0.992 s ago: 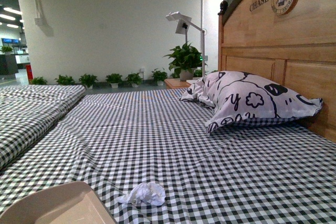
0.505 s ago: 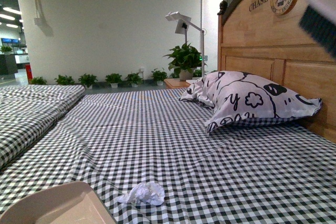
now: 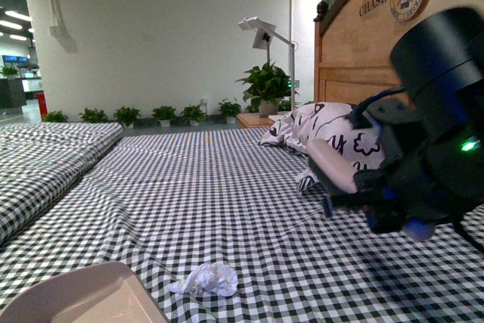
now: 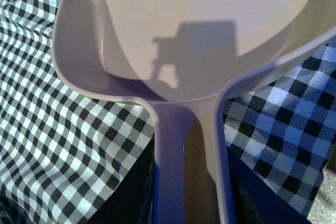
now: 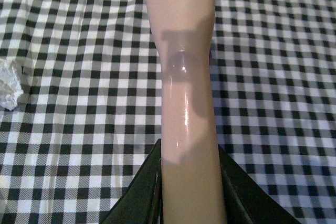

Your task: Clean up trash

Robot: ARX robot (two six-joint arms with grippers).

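Checked black-and-white bedding (image 3: 227,209) fills our front view, with a wooden headboard (image 3: 363,58) and a printed pillow (image 3: 333,130) far off to the right. Our right arm (image 3: 431,149) hangs over the bed on the right side, holding a beige brush whose head pokes out toward the middle; its dark bristles show along the underside. The trash (image 3: 206,280), a crumpled white tissue wad, lies on the sheet well apart from that arm, down and to its left, and just beside the rim of the beige dustpan (image 3: 83,296) at the bottom left corner.

From the left wrist, we see the dustpan (image 4: 199,35) resting on the cloth, its handle running back between our left gripper's jaws, which are clamped on it.

From the right wrist, the beige handle (image 5: 184,103) runs forward from between the dark jaws of our right gripper (image 5: 189,192), which grip it firmly. The trash (image 5: 9,90) shows at the frame's edge, off to one side of the handle.

We judge that both tools are in hand and sweeping has not begun. Next we need to bring the right arm's tool down beyond the wad, then draw it toward the pan's open mouth.
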